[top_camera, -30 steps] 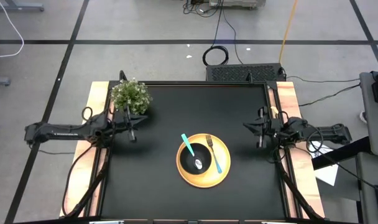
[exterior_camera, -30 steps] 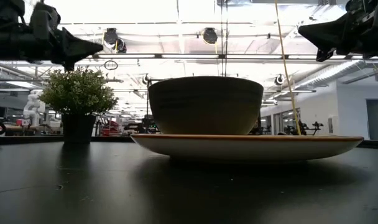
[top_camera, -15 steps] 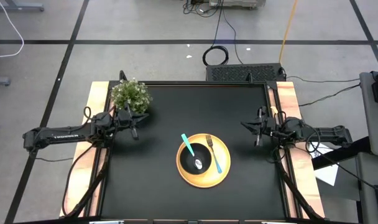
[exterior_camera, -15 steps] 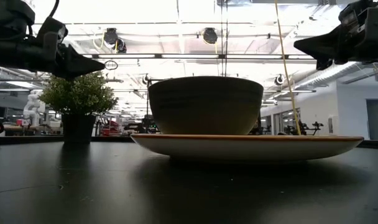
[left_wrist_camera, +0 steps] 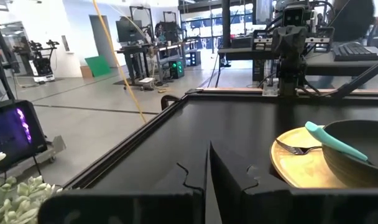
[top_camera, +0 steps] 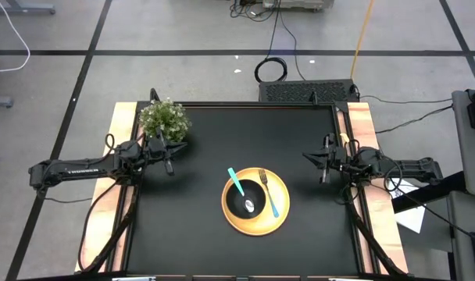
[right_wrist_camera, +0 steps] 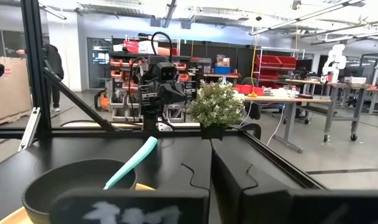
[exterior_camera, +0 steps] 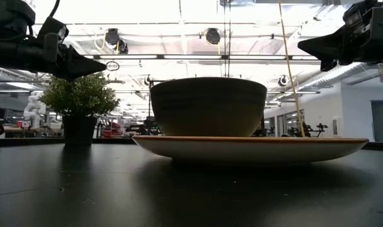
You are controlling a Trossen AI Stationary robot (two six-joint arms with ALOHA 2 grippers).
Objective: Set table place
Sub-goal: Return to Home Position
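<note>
A round yellow plate point(top_camera: 278, 221) lies on the black table point(top_camera: 198, 234), a little right of centre. A black bowl point(top_camera: 247, 201) stands on it. A teal-handled spoon point(top_camera: 236, 183) rests with its head in the bowl, its handle leaning out over the far rim. A teal-handled fork point(top_camera: 270, 198) lies flat on the plate, right of the bowl. My left gripper point(top_camera: 169, 165) hovers shut near the table's left side, below the plant, pointing level at the plate. My right gripper point(top_camera: 321, 168) hovers shut near the right side, also facing the plate.
A small bushy potted plant point(top_camera: 165, 120) stands on its pot at the table's far left, just beyond my left gripper. Light wooden strips point(top_camera: 120, 140) run along both short sides. Bare black tabletop lies between each gripper and the plate.
Both grippers have tipped their fingertips down a little, toward level. My left arm has also swung slightly, bringing its fingertips a touch toward the plant. The plate, bowl, spoon and fork have stayed where they were.
</note>
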